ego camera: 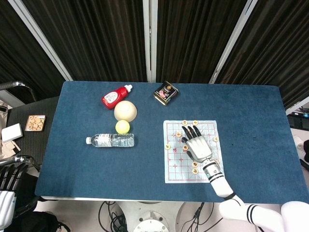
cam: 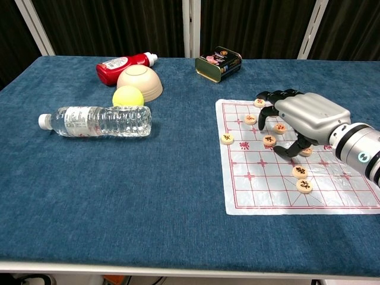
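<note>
Right hand [cam: 300,119]: hovering palm-down over the middle of the chess mat [cam: 261,178], fingers [cam: 265,110] spread and curved downward toward the pieces. Nothing is held. Whether a fingertip touches a piece cannot be told. The thumb [cam: 291,148] reaches down beside one disc on the mat's right half.

Chess pieces [cam: 269,140]: round pale discs with red or dark characters, all lying flat on the mat. A loose cluster sits under and just ahead of the fingers near the far edge; one disc [cam: 227,139] lies at the mat's left border; two more [cam: 300,172] lie nearer the front, apart from the hand. Judged from this, no piece has been lifted; the picking or shifting is yet to be done.

Left hand [ego camera: 7,181]: at the lower left corner of the head view, off the table, fingers slightly apart, holding nothing.

Table [cam: 148,196]: blue cloth. On its left half, well apart from the mat: a water bottle [cam: 95,121] lying on its side, a yellow ball [cam: 128,96] touching it, an upturned bowl [cam: 139,81] just behind the ball, and a red bottle [cam: 123,62] lying down. A dark tin [cam: 218,63] stands beyond the mat's far edge.

Off the table, left: a small tray of discs [ego camera: 35,123].
</note>
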### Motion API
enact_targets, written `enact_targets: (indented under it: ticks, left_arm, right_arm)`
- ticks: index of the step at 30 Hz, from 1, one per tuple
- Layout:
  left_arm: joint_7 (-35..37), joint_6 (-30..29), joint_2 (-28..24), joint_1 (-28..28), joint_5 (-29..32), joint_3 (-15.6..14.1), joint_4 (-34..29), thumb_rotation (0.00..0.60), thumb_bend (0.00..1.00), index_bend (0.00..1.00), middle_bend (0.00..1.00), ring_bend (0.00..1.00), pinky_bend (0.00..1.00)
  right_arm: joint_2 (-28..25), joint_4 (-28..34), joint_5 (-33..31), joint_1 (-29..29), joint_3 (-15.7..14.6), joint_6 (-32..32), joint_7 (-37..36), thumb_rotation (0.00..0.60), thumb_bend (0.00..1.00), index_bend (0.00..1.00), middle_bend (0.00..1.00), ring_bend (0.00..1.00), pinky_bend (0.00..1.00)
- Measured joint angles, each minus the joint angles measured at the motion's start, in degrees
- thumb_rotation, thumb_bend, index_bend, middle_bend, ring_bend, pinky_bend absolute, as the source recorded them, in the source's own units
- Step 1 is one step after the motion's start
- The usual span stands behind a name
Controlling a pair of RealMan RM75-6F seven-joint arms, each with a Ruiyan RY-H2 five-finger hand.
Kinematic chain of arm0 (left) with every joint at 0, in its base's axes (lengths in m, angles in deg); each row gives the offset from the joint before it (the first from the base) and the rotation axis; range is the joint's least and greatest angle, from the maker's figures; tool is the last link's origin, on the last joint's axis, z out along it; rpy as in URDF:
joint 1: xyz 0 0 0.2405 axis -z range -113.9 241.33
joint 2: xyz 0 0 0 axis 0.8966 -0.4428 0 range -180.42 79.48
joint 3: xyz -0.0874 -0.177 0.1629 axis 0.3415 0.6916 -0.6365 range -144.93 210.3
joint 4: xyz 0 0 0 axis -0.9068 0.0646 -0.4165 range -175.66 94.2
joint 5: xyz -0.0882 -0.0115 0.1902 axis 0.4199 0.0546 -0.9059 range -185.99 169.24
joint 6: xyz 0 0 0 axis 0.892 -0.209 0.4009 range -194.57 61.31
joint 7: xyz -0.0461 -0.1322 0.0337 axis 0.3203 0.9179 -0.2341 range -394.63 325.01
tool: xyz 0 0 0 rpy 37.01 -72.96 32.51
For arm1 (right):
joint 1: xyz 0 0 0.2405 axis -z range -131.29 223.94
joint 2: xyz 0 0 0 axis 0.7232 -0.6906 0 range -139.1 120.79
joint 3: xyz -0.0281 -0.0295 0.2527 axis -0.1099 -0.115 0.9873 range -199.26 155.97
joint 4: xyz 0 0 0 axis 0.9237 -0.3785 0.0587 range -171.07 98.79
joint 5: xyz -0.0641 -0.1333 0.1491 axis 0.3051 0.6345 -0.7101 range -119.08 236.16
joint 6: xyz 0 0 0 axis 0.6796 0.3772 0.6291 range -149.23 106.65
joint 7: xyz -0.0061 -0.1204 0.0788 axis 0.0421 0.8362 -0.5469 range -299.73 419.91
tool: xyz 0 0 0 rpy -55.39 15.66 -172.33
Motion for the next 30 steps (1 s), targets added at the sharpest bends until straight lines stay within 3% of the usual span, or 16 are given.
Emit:
enact_targets:
  ticks: [12,19,30]
  left_arm:
    - [0.7,-0.5,0.1,-0.3,0.1,0.0,0.7,0.6,0.12,0.09,0.08,0.0,0.0]
    - [0.6,-0.4,0.0,-0.2,0.1,0.0,0.5,0.6,0.12,0.09,0.08,0.0,0.0]
    - [0.7,-0.4,0.0,-0.2,0.1,0.0,0.5,0.6,0.12,0.09,0.08,0.0,0.0]
  right_arm:
    - [0.1,0.0,-1.6,-0.8,-0.4,0.2,-0.2,0.6,0.24,0.51,0.0,0.0,0.0]
    - [-0.3,0.3,-0.8,-0.8,-0.3,-1.3,-2.5,0.6,0.25,0.53,0.0,0.0,0.0]
    - [-0.3,-2.2,-2.9,-3.5,4.4,-2.2,-3.2,0.6,0.27,0.53,0.0,0.0,0.0]
